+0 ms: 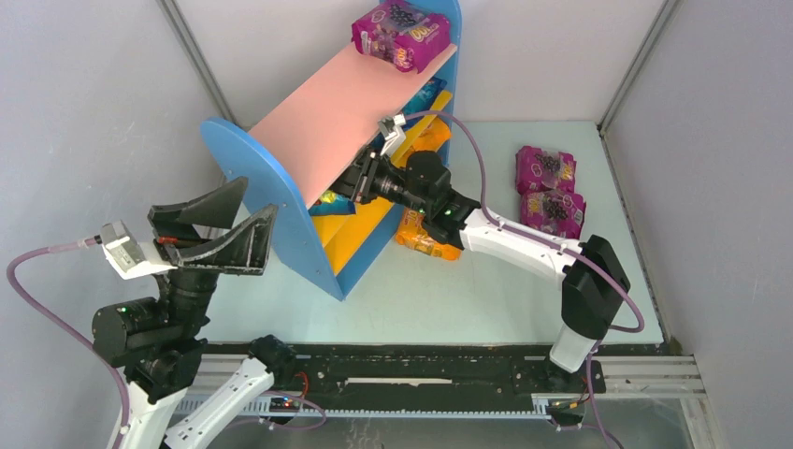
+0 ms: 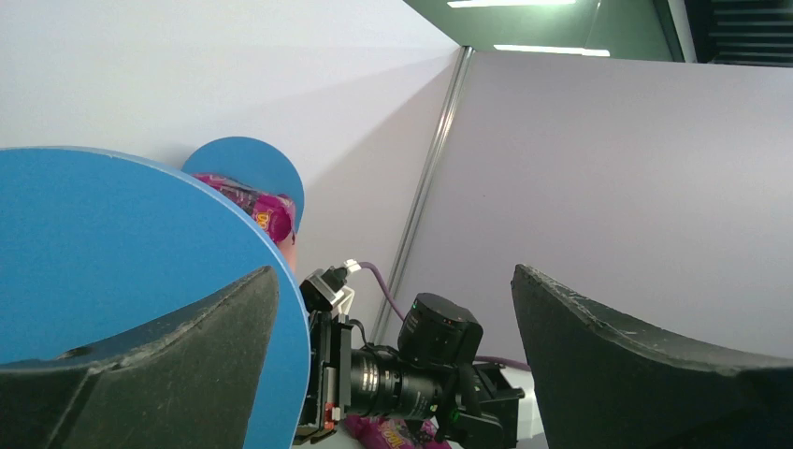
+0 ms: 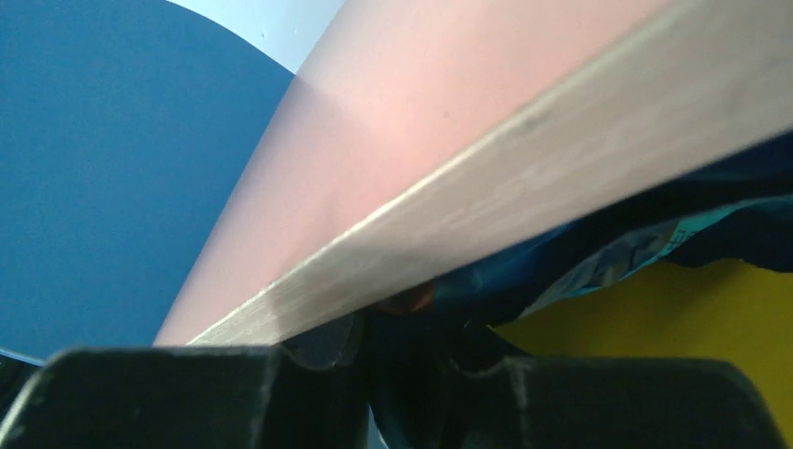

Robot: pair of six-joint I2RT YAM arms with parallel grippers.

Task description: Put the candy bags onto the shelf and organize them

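The shelf (image 1: pixel 323 122) stands slanted at the table's back, pink top board over yellow boards. Two purple candy bags lie at the top board's far end. My right gripper (image 1: pixel 353 185) reaches under the pink board and is shut on a blue candy bag (image 1: pixel 331 198); in the right wrist view that dark blue bag (image 3: pixel 486 290) fills the narrow gap of the gripper (image 3: pixel 411 365). Another blue bag (image 1: pixel 426 92) sits deeper in the shelf. An orange bag (image 1: pixel 423 243) lies on the table under the right arm. My left gripper (image 1: pixel 224 224) hangs open and empty beside the shelf's near blue panel (image 2: pixel 103 243).
Two purple bags (image 1: pixel 545 168) (image 1: pixel 554 212) lie side by side on the table at the right. Grey walls close in the table on three sides. The right arm (image 2: pixel 421 374) shows between the left gripper's (image 2: pixel 393 281) wide fingers (image 2: pixel 645 365).
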